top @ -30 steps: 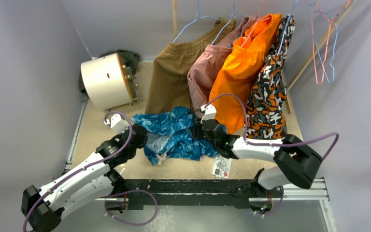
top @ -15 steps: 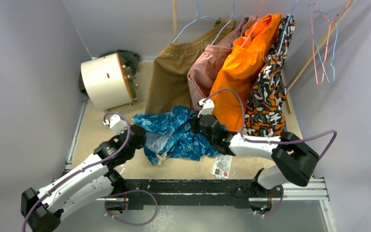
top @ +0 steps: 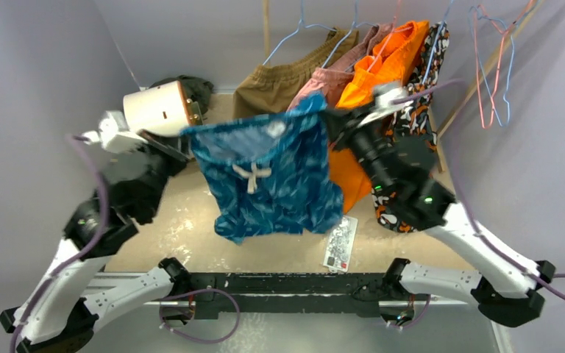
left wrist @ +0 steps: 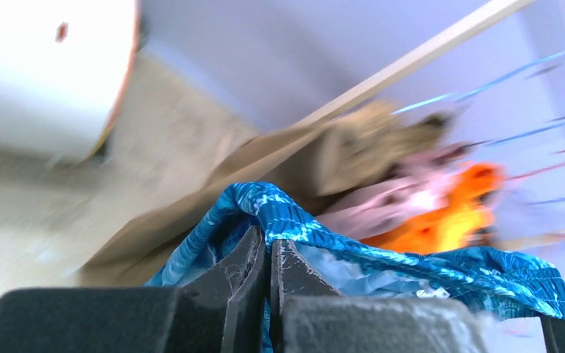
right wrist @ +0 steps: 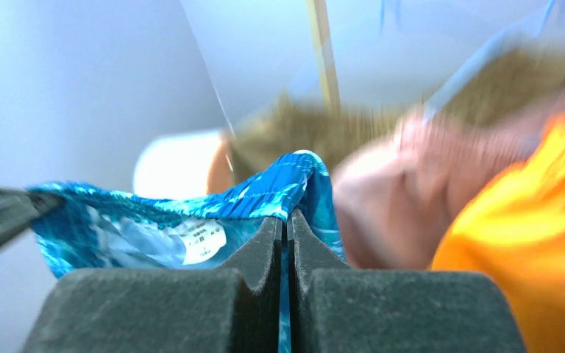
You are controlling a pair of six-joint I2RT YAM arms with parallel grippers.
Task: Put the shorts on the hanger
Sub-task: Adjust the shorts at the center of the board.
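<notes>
The blue-and-teal shorts (top: 272, 184) hang spread out above the table, waistband up, white drawstring bow facing the camera. My left gripper (top: 185, 136) is shut on the left end of the waistband; in the left wrist view (left wrist: 268, 246) the fabric (left wrist: 412, 265) runs between the jaws. My right gripper (top: 325, 110) is shut on the right end; in the right wrist view (right wrist: 288, 220) the waistband (right wrist: 154, 220) with its white label shows. The pink-red wire hanger (top: 477, 66) hangs on the rod at the far right, apart from both grippers.
Brown shorts (top: 276, 81), pink shorts (top: 324, 81), orange shorts (top: 371, 73) and patterned shorts (top: 412, 125) hang on light blue and pink-red hangers behind the held shorts. A white drum (top: 158, 110) lies at the back left. A printed card (top: 338, 243) lies on the table.
Both arms have risen from the table and lifted the shorts, which lay crumpled before. The waistband is now stretched between the two grippers, and the shorts hang open.
</notes>
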